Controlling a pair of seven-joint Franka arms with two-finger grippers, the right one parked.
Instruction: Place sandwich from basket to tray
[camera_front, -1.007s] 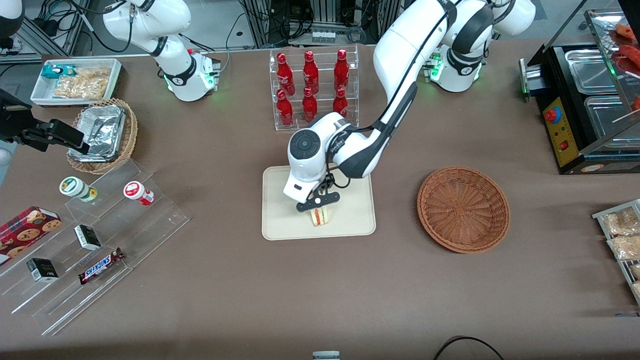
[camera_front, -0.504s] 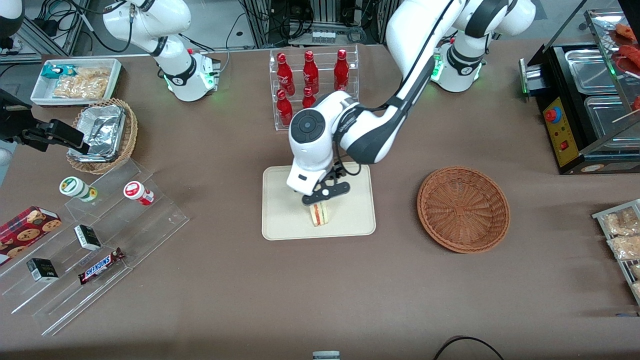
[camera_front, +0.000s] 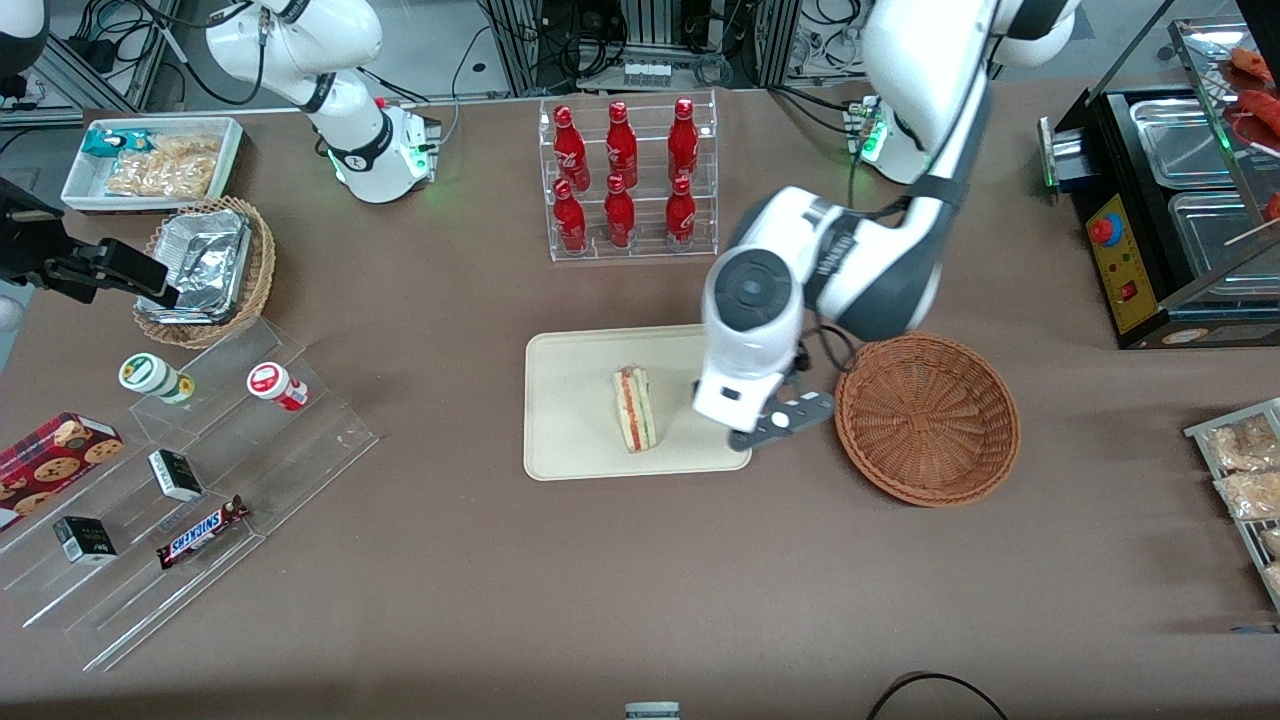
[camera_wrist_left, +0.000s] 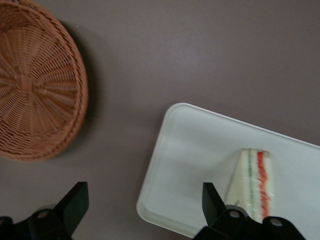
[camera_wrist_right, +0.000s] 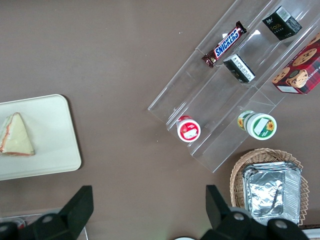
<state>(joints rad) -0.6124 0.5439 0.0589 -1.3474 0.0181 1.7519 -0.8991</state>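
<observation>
On the tray (camera_front: 570, 420) lies the sandwich (camera_front: 633, 408); jaws spread wide, empty, beside basket (camera_front: 927, 417); "SNICKERS" bar (camera_front: 202, 531) readable.

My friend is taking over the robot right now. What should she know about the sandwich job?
Gripper: open and empty, hanging above the table between the tray and the basket.
Sandwich: on the tray, standing on edge, nothing touching it.
Basket: empty, toward the working arm's end of the table.
Done: sandwich is out of the basket and set on the tray.
Left: probably nothing but parking the arm.
</observation>
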